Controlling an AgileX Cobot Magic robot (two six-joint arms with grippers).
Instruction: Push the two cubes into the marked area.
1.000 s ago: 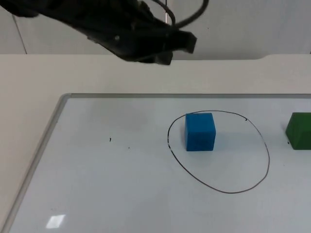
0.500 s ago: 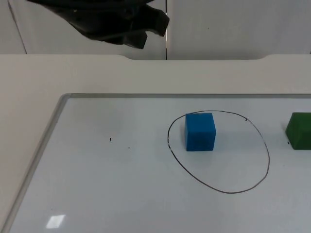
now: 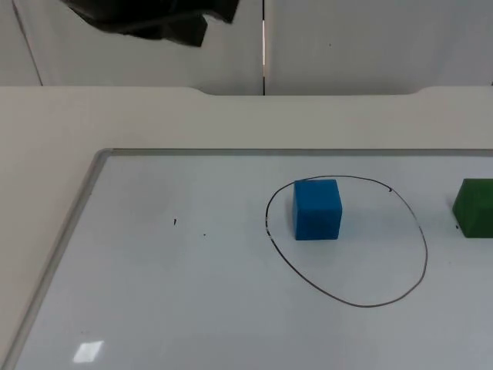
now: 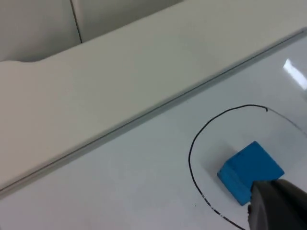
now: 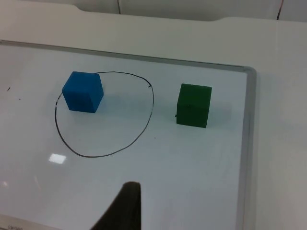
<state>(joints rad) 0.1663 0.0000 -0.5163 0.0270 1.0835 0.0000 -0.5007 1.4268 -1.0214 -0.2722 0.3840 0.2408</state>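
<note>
Blue cube (image 3: 316,209) is seen inside the drawn black outline (image 3: 425,254), close to its far left edge, on the whiteboard (image 3: 154,293) laid on the counter. The green cube (image 3: 474,207) sits outside, well apart to the right. The left pincer (image 3: 173,19) is raised above the counter's far side; it is shut, but whether the right pincer is wide or narrow cannot be told.
</note>
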